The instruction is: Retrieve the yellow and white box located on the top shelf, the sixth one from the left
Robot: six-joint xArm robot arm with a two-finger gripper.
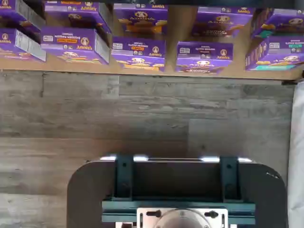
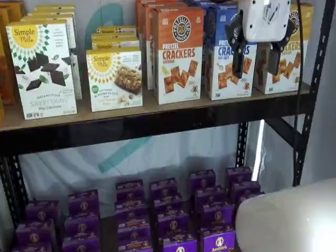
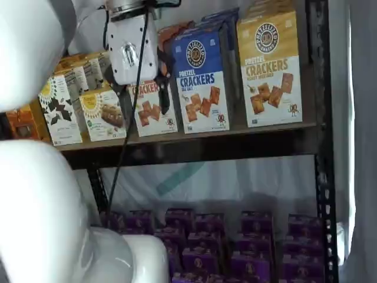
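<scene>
The yellow and white box (image 3: pixel 271 71) stands at the right end of the top shelf (image 3: pixel 194 147), with a round black logo and brown crackers pictured. In a shelf view it (image 2: pixel 294 63) is partly hidden behind my gripper (image 2: pixel 256 62). The gripper is open and empty, with a clear gap between its two black fingers (image 2: pixel 239 59). It hangs in front of the top shelf (image 2: pixel 157 123), apart from the boxes. In a shelf view the gripper (image 3: pixel 139 88) shows before the orange-and-white box. The wrist view shows part of the gripper but neither box.
An orange-and-white crackers box (image 2: pixel 178 52) and a blue-and-white one (image 2: pixel 223 73) stand left of the target, with Simple Mills boxes (image 2: pixel 44 68) further left. Small purple boxes (image 2: pixel 173 220) fill the lower level and show in the wrist view (image 1: pixel 137 52). My white arm (image 3: pixel 41 206) fills the left.
</scene>
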